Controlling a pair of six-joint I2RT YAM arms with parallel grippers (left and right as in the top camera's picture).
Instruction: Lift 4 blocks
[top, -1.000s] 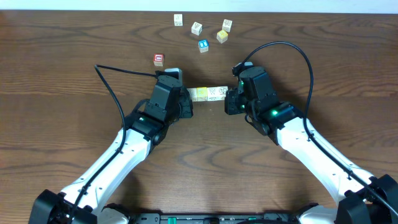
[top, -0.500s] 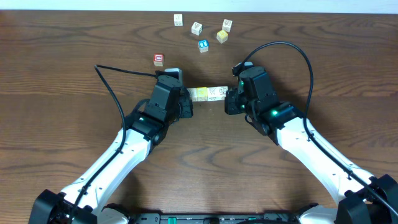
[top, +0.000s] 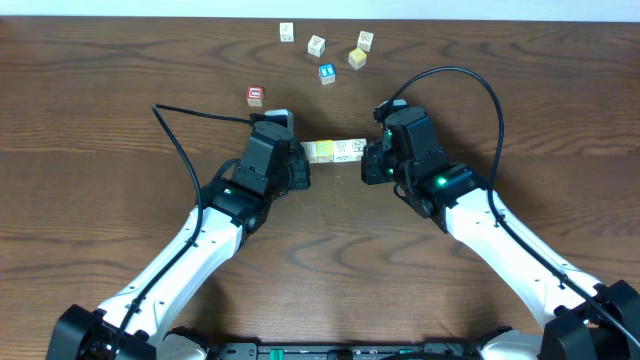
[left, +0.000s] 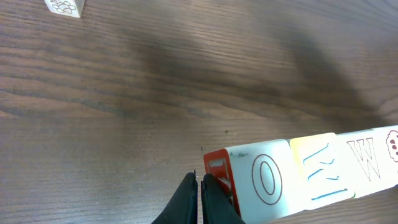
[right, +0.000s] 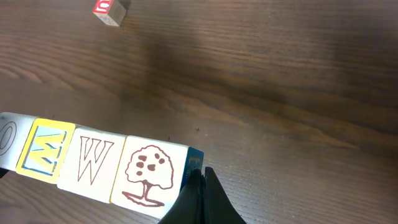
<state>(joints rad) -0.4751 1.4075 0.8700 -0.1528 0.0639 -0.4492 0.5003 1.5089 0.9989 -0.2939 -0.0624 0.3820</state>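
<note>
**Q:** What state are the two hands in?

**A:** Left hand (left: 199, 182): fingers together with no gap, tips pressed against the red side face of the O block (left: 267, 180). Right hand (right: 201, 177): fingers likewise together, tips against the blue side face of the tree block (right: 151, 171). Neither hand clamps anything between its own fingers.

**Q:** Where are the blocks?

**A:** The row of four blocks (top: 335, 150) spans the gap between the two hands. From left to right in the overhead view it runs O block, yellow block (right: 46, 149), W block (right: 96, 160), tree block. Each block touches its neighbour. Whether the row rests on the desk (top: 100, 140) or hangs clear of it cannot be told.

**Q:** What lies farther out?

**A:** Red-faced cube (top: 255, 95): alone on the desk, apart from the row, beyond the left hand. Blue-faced cube (top: 327, 73): toward the far edge, near a yellowish cube (top: 357, 58). Three pale cubes (top: 316, 45) are scattered close by.
</note>
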